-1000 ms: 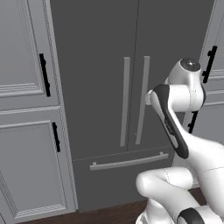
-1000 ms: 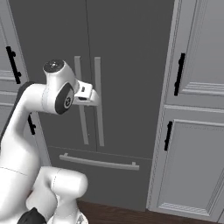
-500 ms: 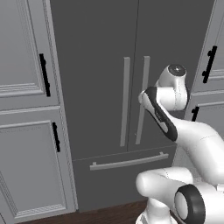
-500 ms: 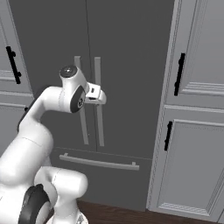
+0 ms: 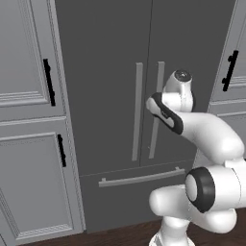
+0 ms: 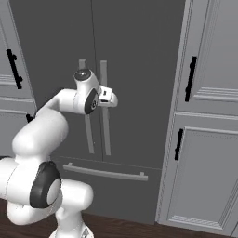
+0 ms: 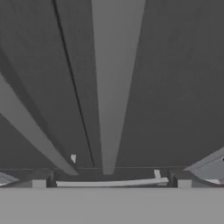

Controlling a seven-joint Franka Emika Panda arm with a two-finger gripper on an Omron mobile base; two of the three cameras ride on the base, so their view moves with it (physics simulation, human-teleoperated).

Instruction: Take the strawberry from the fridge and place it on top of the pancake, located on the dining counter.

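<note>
Light grey panelled cabinets (image 5: pixel 29 120) at 9 o'clock in left base view, black vertical handles (image 5: pixel 48 81). Matching cabinets (image 6: pixel 207 121) at 3 o'clock in right base view, black handles (image 6: pixel 190 79) too. Dark wood floor (image 6: pixel 139 230) at 6 o'clock. Even flat light.

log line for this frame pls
phase: reaching for handle | tall dark grey two-door fridge: doors shut | gripper: open, empty, facing light grey vertical handle
</note>
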